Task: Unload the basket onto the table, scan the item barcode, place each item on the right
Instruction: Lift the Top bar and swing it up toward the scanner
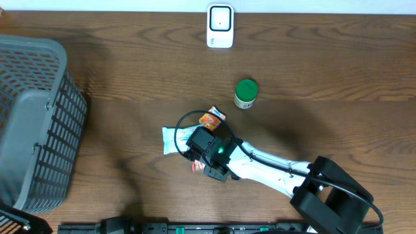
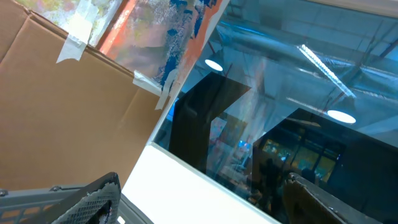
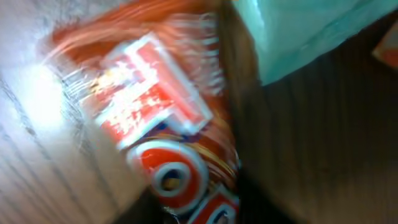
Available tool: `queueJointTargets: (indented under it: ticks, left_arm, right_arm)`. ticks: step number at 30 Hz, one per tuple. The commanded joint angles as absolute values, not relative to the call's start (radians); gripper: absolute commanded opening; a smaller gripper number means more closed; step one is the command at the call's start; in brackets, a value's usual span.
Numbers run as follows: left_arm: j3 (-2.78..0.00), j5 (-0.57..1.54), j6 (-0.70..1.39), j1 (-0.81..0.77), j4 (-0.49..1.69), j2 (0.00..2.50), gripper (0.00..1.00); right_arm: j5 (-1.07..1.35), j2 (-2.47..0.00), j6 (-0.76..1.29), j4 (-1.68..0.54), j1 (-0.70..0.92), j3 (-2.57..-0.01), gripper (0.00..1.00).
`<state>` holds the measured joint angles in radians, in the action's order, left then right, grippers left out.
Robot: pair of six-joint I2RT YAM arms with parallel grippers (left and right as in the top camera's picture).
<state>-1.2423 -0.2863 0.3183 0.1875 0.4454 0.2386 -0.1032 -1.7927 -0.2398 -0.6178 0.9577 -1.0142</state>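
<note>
Overhead: fixed above, faced straight down; whole desk (image 1: 130, 71) framed, basket (image 1: 65, 123) at one end.
Left wrist: near the basket, tilted upward at cardboard (image 2: 62, 118) and glass (image 2: 280, 124), off the desk.
Right wrist: well apart from the basket, pressed close to a red packet (image 3: 155, 143), blurred; overhead shared it.

My worktop (image 1: 130, 78) is dark wood, its grain showing under a soft sheen. At nine o'clock the basket (image 1: 39, 117) is grey plastic mesh, matt. The scanner (image 1: 220, 26) at twelve o'clock is smooth, glossy white plastic. The red packet (image 3: 155, 106) is crinkled film, shiny; the pale pouch (image 1: 170, 139) is smooth plastic.
</note>
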Motion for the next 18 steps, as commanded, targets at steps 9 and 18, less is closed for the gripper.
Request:
queueJointTargets:
  ticks: [9, 18]
  left_arm:
    - [-1.231, -0.281, 0.327, 0.184, 0.440, 0.229, 0.84]
    - [-1.228, -0.281, 0.327, 0.184, 0.440, 0.229, 0.84]
  right_arm:
    - [0.310, -1.801, -0.128, -0.920, 0.931, -1.349, 0.01]
    - [0.709, -1.799, -0.160, -0.936, 0.763, -1.390, 0.01]
